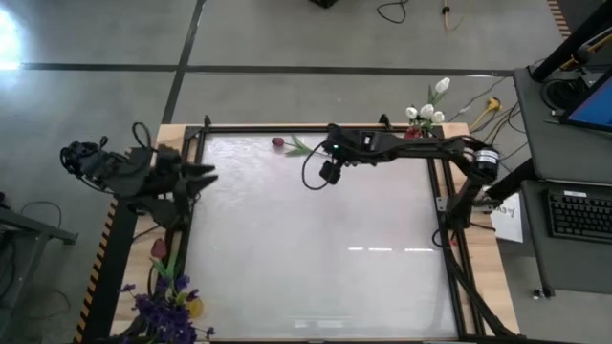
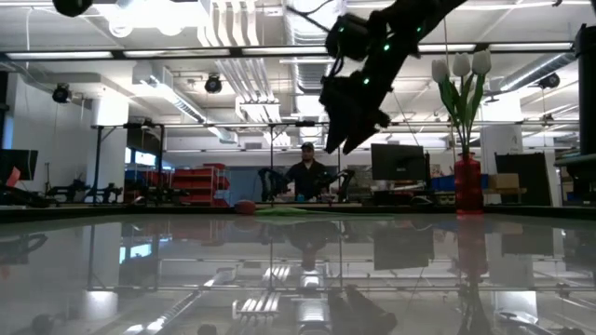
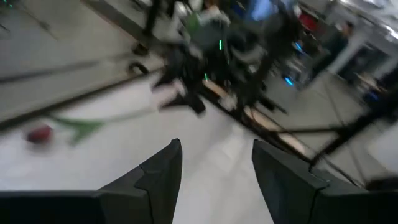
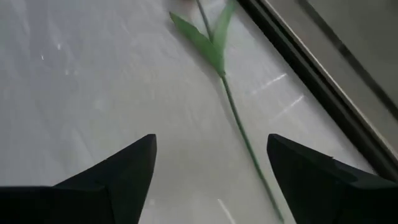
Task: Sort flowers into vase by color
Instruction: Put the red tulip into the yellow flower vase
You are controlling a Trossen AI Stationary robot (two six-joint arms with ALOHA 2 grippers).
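A pink-red bud flower point(image 1: 278, 142) lies flat on the table near its far edge, its green stem and leaves point(image 1: 301, 146) pointing right. In the low view the flower point(image 2: 248, 207) rests on the table top. My right gripper point(image 1: 330, 174) hangs open above the table, just near and right of the stem point(image 4: 239, 124); it point(image 2: 346, 138) is well clear of the surface. My left gripper point(image 1: 207, 175) is open at the table's left edge, facing the bud point(image 3: 39, 134). White tulips point(image 1: 426, 112) stand in a red vase point(image 2: 467, 181) at the far right corner.
Purple sprays point(image 1: 164, 308) and a pink-red bud point(image 1: 158, 248) stand off the table's near left corner. A black frame rail point(image 1: 316, 130) runs along the far edge behind the flower. A person point(image 2: 305, 172) sits in the room beyond the table. The middle of the glossy table top point(image 1: 316, 248) is bare.
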